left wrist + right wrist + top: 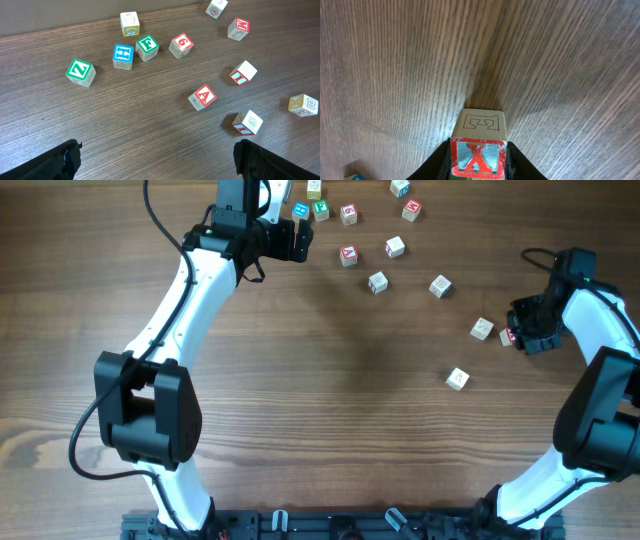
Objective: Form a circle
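Right wrist: right end effector (478, 165) grips red-lettered cube (479, 129); left end effector (160, 162) wide, empty

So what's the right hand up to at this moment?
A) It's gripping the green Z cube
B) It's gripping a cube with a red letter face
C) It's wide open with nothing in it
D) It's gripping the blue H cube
B: in the right wrist view, the right hand has its two fingers closed on either side of the red-lettered cube.
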`<act>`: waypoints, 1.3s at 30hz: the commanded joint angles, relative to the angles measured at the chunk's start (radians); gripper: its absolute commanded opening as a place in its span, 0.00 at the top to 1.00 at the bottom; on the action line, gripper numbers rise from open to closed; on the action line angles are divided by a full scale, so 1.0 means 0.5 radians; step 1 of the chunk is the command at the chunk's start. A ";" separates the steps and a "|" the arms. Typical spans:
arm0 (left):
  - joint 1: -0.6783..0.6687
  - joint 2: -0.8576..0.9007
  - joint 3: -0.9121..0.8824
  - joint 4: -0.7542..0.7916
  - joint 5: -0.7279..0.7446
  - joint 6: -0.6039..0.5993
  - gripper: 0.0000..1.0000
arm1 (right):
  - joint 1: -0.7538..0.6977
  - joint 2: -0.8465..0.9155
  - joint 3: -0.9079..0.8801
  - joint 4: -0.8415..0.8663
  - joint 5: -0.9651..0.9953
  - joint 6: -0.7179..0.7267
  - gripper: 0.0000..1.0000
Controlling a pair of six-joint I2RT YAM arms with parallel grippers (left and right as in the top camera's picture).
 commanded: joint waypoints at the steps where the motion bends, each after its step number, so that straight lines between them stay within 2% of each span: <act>1: 0.008 0.018 -0.010 -0.002 -0.005 -0.005 0.00 | 0.002 0.034 -0.016 0.012 -0.063 -0.006 0.69; 21: 0.008 0.018 -0.010 -0.001 -0.005 -0.005 0.00 | 0.004 0.034 -0.016 0.042 -0.130 0.004 0.72; 26: 0.008 0.018 -0.010 -0.001 -0.005 -0.005 0.00 | 0.005 0.034 -0.016 0.052 -0.138 0.002 0.70; 30: 0.008 0.018 -0.010 -0.001 -0.005 -0.005 0.00 | 0.005 0.034 -0.016 0.050 -0.144 -0.005 0.61; 39: 0.008 0.018 -0.010 -0.002 -0.005 -0.005 0.00 | 0.004 0.034 -0.016 0.052 -0.142 -0.005 0.33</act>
